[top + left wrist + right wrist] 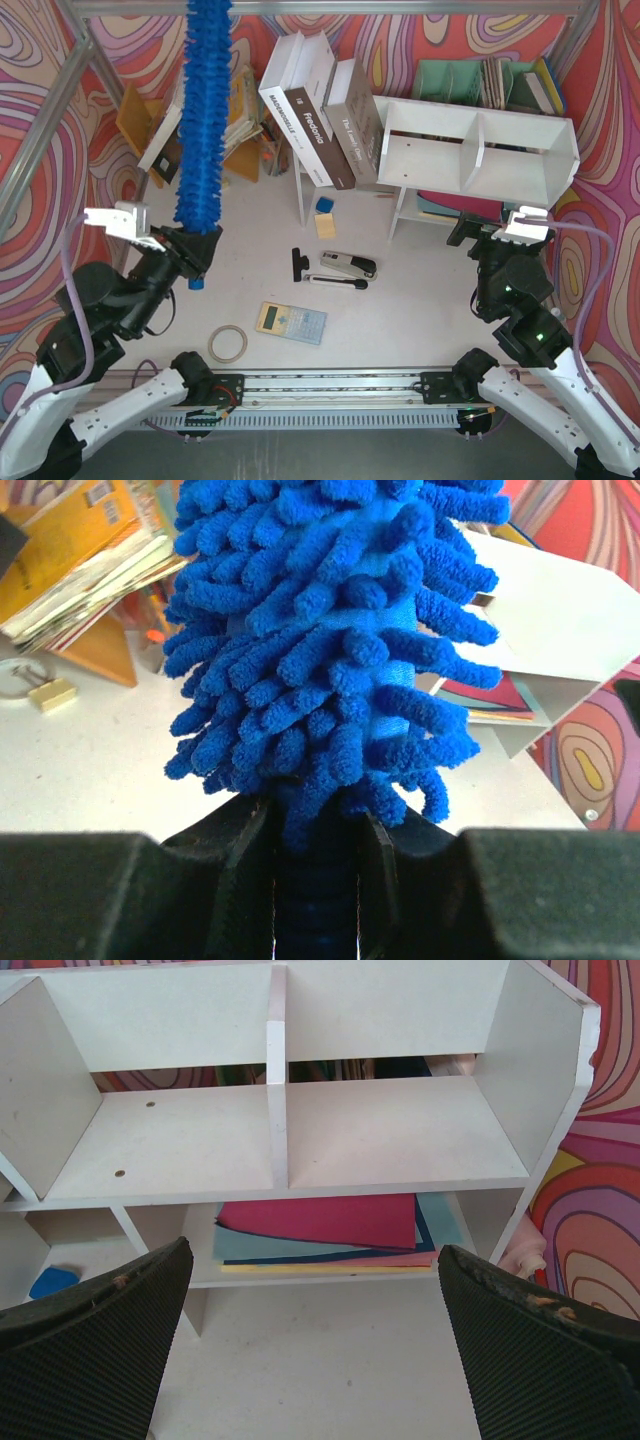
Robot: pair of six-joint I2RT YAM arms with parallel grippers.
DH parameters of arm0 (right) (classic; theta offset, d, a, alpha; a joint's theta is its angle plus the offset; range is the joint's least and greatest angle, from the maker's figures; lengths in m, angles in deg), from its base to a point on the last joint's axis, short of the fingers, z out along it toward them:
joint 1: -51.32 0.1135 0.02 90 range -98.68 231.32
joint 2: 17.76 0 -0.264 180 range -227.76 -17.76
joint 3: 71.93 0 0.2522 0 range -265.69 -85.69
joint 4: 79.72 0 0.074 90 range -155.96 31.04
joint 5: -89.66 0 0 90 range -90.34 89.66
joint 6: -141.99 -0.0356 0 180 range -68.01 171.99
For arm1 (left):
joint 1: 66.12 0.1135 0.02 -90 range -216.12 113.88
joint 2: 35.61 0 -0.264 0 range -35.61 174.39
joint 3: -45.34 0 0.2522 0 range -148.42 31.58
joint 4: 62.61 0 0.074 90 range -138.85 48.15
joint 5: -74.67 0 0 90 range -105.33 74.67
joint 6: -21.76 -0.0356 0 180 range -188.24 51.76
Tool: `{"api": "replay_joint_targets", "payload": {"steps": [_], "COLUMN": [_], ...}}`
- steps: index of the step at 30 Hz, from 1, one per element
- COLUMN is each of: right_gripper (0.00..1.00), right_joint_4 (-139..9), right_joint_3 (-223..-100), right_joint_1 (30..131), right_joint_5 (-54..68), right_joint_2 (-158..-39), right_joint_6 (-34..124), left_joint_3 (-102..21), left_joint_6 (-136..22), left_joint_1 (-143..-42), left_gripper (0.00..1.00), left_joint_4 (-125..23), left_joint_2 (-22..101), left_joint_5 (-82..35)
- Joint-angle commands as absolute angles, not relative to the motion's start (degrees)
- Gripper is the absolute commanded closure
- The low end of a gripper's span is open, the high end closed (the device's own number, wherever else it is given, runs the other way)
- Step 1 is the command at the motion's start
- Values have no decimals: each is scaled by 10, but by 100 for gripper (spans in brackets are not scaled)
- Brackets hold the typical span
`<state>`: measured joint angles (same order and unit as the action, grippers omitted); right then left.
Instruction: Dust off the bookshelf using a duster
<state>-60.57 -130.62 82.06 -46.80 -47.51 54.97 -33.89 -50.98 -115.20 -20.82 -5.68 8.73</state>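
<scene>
The duster (205,120) stands nearly upright over the left of the table, its fluffy royal-blue head rising past the top edge of the overhead view. My left gripper (190,252) is shut on its blue handle just under the head. In the left wrist view the head (330,660) fills the picture above my left gripper (315,830). The white bookshelf (480,150) stands at the back right, both upper compartments bare. My right gripper (490,240) hovers just in front of it, open and holding nothing. In the right wrist view the bookshelf (300,1140) lies straight ahead of my right gripper (315,1290).
Large books (320,110) lean against the shelf's left side. A teal organizer (450,80) stands behind it, an orange rack (140,120) at the back left. A stapler (348,265), calculator (290,322) and tape roll (228,343) lie mid-table. Coloured sheets (320,1225) fill the lower level.
</scene>
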Motion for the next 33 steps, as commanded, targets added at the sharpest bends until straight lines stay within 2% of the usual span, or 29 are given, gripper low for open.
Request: {"api": "replay_joint_targets", "payload": {"steps": [1,9,14,20,28,33], "right_gripper": [1,1,1,1,1,1], "right_joint_4": [-618,-614,-614,-614,-616,-618], "right_joint_3": [-1312,-1314,-1314,-1314,-1309,-1309], "right_joint_1": [821,821,821,821,821,821], "right_joint_5": [-473,-480,-485,-484,-484,-482], "right_joint_2": [-475,-467,-463,-462,-449,-452], "right_joint_6": [545,539,541,542,546,547], "left_joint_3": [-383,-497,-580,-629,-607,-599], "left_joint_6": [-528,-501,-575,-580,-594,-593], "left_joint_1": [-1152,-1180,-1315,-1385,-1397,-1398], "left_gripper": [100,100,100,100,100,100], "left_joint_4": [-225,-219,-198,-193,-227,-228], "left_joint_2": [4,173,246,323,318,318], "left_joint_5": [6,-62,73,136,209,181]}}
